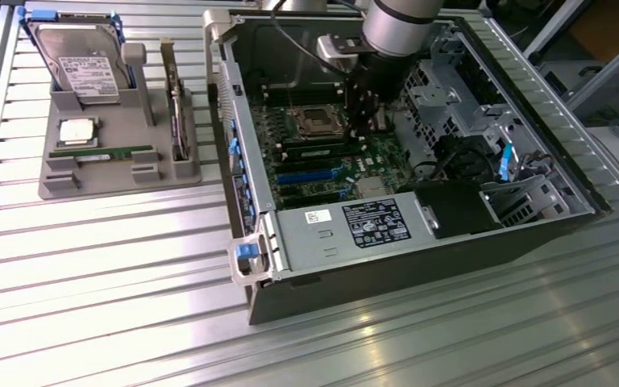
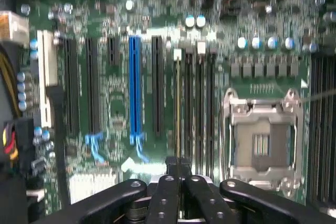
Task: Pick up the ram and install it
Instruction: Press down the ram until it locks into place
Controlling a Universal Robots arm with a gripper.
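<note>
The ram [image 1: 103, 151], a narrow green stick with a white label, lies flat in the grey holder tray [image 1: 116, 184] at the exterior view's left, outside the computer case. My gripper [image 1: 367, 127] hangs inside the open case above the motherboard [image 1: 326, 173], far from the tray. It is close over the dark memory slots [image 2: 199, 108] beside the empty processor socket [image 2: 261, 140]. Its black fingertips [image 2: 178, 162] are shut together. A thin gold-green edge [image 2: 177, 108] runs along the slot in line with them. I cannot tell what that edge is.
The tray also holds a hard drive [image 1: 81, 60], a square silver processor chip [image 1: 77, 131] and an upright card with a metal bracket [image 1: 177, 113]. Inside the case, the power supply [image 1: 358, 226], drive cage [image 1: 438, 89] and cables [image 1: 454, 153] crowd the board. The case walls [image 1: 223, 121] stand high.
</note>
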